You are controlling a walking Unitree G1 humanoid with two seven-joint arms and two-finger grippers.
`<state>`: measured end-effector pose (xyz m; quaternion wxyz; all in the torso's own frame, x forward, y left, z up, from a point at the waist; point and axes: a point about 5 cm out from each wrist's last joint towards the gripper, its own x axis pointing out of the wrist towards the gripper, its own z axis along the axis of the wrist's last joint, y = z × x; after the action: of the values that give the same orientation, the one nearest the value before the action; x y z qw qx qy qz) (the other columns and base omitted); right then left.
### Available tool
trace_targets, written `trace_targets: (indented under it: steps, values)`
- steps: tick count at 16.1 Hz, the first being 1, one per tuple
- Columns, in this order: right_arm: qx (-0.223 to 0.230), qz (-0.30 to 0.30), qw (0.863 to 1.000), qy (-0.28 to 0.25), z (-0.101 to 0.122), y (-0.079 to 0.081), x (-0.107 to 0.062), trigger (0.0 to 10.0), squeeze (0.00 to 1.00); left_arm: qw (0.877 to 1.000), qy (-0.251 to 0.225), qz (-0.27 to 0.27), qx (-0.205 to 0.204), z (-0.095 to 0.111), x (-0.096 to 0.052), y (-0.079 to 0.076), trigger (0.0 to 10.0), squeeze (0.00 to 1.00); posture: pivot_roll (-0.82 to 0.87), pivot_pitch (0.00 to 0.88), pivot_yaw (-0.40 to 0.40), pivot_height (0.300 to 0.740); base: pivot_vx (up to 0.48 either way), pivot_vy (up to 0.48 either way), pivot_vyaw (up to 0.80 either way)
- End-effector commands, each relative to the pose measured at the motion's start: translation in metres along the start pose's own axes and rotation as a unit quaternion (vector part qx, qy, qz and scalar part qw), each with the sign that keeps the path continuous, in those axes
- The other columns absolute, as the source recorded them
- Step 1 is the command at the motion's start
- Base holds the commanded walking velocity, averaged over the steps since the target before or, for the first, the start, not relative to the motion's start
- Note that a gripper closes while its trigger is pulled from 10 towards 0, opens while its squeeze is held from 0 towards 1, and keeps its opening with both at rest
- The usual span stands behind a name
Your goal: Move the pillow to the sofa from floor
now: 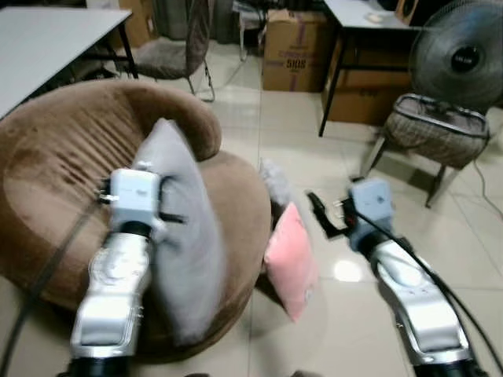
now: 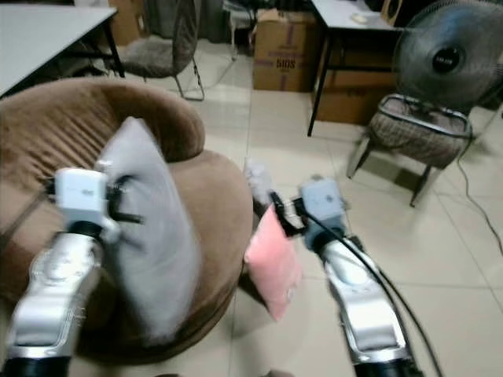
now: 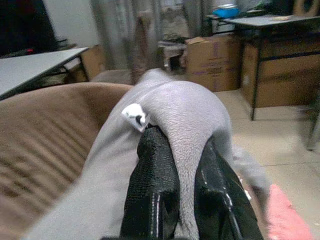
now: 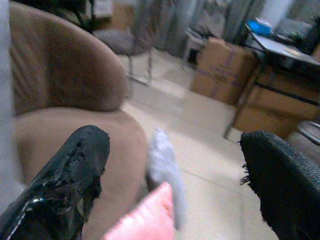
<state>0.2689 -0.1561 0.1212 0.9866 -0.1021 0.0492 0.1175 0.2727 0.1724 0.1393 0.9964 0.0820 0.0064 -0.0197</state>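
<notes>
Standing upright on sofa (image 1: 47, 173), grey pillow (image 1: 185, 243).

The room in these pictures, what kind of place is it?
Probably a lived-in room used partly for work or storage: a round brown sofa, tables with cardboard boxes beneath, a standing fan, tiled floor.

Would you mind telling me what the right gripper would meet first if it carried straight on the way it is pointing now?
Probably the cardboard boxes across the floor, passing over the pink pillow and the small grey pillow by the brown sofa; depth is unclear.
</notes>
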Motion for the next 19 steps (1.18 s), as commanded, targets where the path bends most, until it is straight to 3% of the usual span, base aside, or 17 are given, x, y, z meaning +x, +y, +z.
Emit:
trace_targets:
  steps: [1,4,8,13,17,19]
  values:
    - [-0.003,-0.001,1.0,-0.014,0.006,0.0,0.001,10.0,0.0,0.999,-0.04,0.005,0.009,0.018,0.002,0.004,10.0,0.0,0.04,0.0,-0.012,0.74,0.334,0.0,0.0]
    - [-0.008,0.003,1.0,-0.015,0.005,0.001,0.0,10.0,0.0,0.999,-0.039,0.002,0.01,0.018,0.003,0.004,10.0,0.0,0.04,0.0,-0.008,0.74,0.334,0.0,0.0]
    - [-0.017,0.005,1.0,-0.015,0.002,0.002,-0.001,10.0,0.0,0.999,-0.037,0.0,0.011,0.018,0.005,0.001,10.0,0.0,0.04,0.0,-0.008,0.74,0.334,0.0,0.71]
    - [-0.027,0.01,0.999,-0.016,0.0,0.003,0.0,10.0,0.0,0.999,-0.035,-0.002,0.013,0.018,0.007,0.002,10.0,0.0,0.04,0.0,0.001,0.74,0.332,0.0,0.0]
    - [-0.028,0.027,0.999,-0.018,0.0,0.008,-0.002,10.0,0.0,0.999,-0.036,-0.004,0.011,0.017,0.007,0.001,10.0,0.0,0.05,0.0,-0.009,0.74,0.327,0.0,0.6]
    - [-0.025,0.017,0.999,-0.016,-0.002,0.005,-0.001,10.0,0.0,0.999,-0.038,-0.01,0.009,0.018,0.015,-0.002,10.0,0.0,0.05,0.0,-0.012,0.74,0.319,0.0,0.0]
